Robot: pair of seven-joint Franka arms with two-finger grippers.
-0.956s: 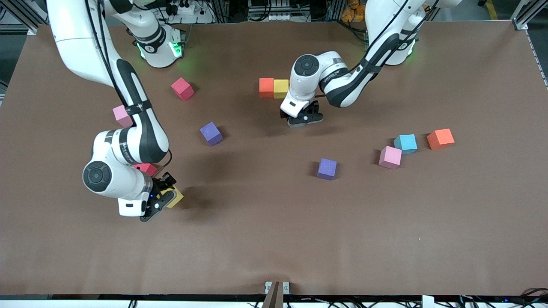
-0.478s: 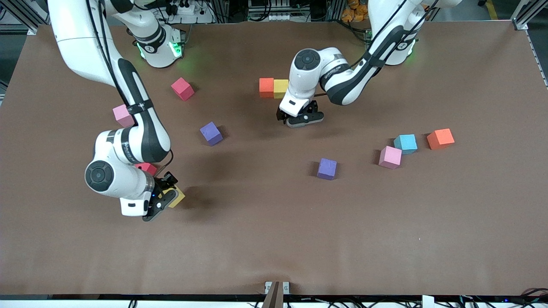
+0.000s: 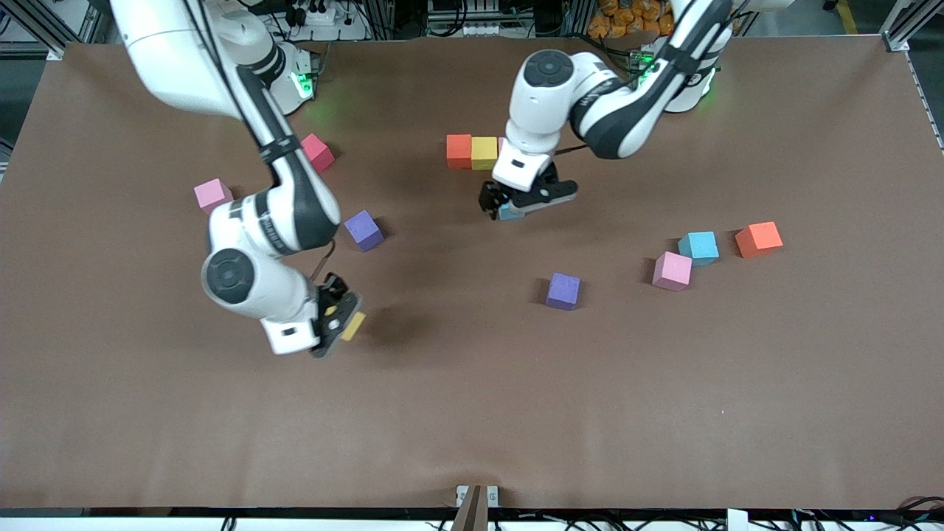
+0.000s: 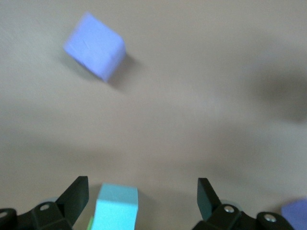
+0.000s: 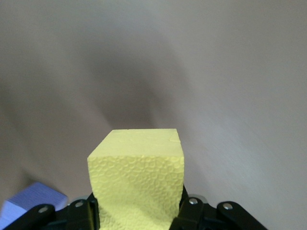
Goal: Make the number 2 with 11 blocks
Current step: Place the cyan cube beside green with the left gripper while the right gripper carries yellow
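Brown surface: lower half of the front frame bare, wide room there; blocks scattered across the upper half only, none near an edge.

Row at upper centre: orange block touching yellow block, a pink sliver just showing past the left arm. Light blue block sits under the left gripper. Loose blocks: red block and pink block at upper left, purple block beside the right arm, second purple block at centre; at the right, a pink block, blue block and orange block close together.

Since a second ago: right gripper has risen a little higher and shifted toward frame centre, carrying its yellow block; shadow now apart from it. Left arm has lifted, uncovering the light blue block.

Pose: right arm reaches down from upper left, wrist tilted, jaws clenched on the yellow block, over bare surface. Left arm bends in from upper right, jaws released, spread to either side of the light blue block
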